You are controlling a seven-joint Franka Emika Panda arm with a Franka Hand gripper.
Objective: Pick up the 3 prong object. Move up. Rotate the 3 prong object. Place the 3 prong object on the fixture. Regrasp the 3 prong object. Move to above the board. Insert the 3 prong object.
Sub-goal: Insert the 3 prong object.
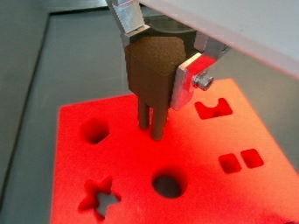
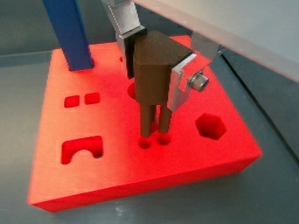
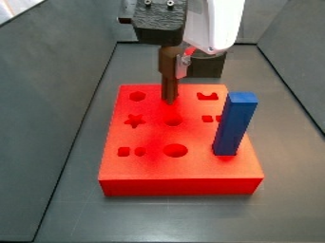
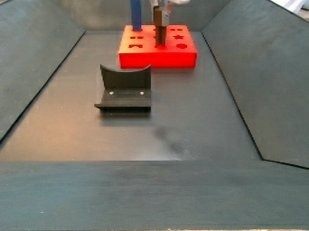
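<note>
Dark grey metal walls and floor (image 4: pixel 182 135) enclose the work space, and no writing or brand mark can be read anywhere. At the far end of the floor, the red-orange board (image 4: pixel 175 58) lies flat, with a tall blue block (image 3: pixel 234 123) standing upright on it. The fixture (image 4: pixel 123 87) is seen in a side view, well apart from the board and nearer the camera. The arm is held over the board, its wrist pointing straight down, and the gripper (image 3: pixel 170 65) is placed above the board's far half. The silver fingers (image 2: pixel 184 77) are closed against the sides of the 3 prong object (image 2: pixel 155 70), which is held upright with its prongs pointing down. In both wrist views the prongs (image 1: pixel 152 118) are seen just above the board's top face, not yet in the small holes.
</note>
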